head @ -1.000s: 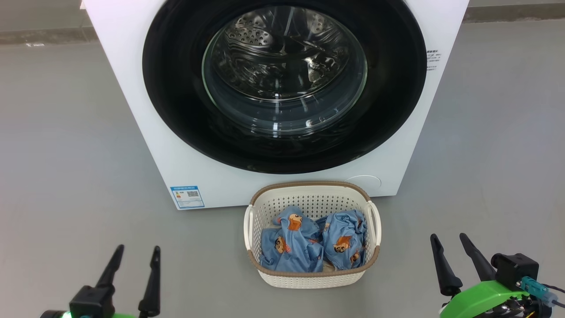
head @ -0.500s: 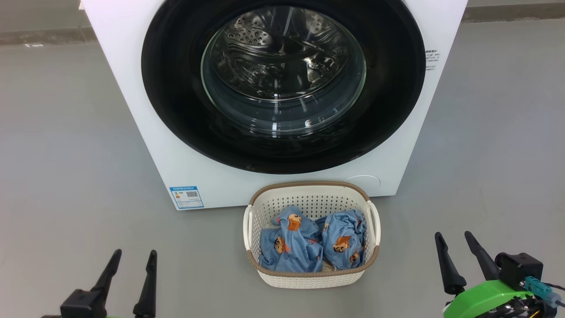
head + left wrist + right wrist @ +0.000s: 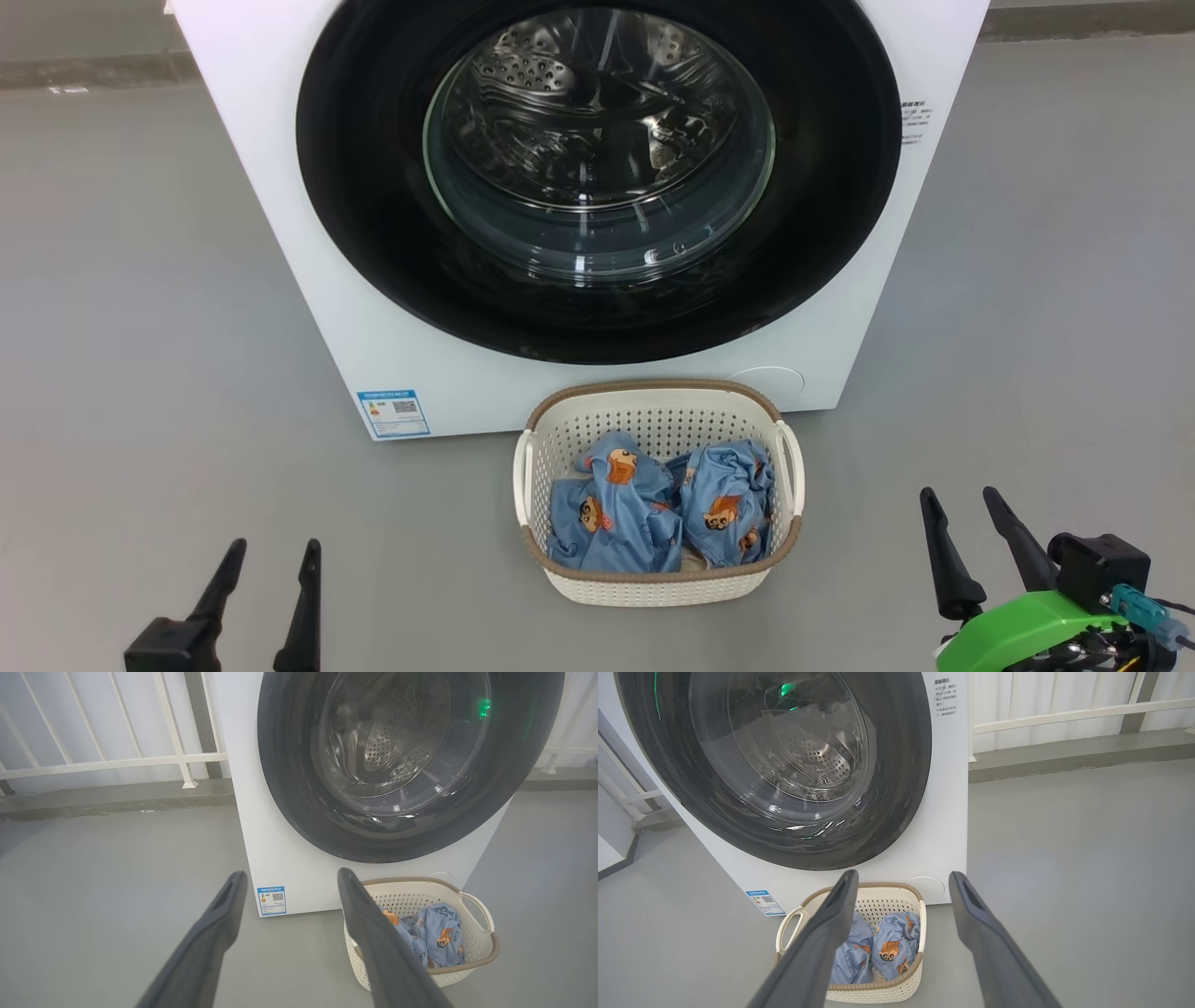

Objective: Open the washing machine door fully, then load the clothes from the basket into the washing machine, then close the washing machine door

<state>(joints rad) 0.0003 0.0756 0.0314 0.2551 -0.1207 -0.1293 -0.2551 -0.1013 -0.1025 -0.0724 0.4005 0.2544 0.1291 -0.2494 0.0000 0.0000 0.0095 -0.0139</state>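
The door (image 3: pixel 597 168) sits shut at 12 o'clock, well apart from both grippers. The left gripper (image 3: pixel 274 546) at 7 and the right gripper (image 3: pixel 957 495) at 5 o'clock stand spread and empty; the right looks slightly nearer. The clothes (image 3: pixel 653 513) lie in the basket (image 3: pixel 653 385) at 6 o'clock.

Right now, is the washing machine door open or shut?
Shut. The washing machine door lies flat against the white front of the washing machine, and the drum is seen through its glass.
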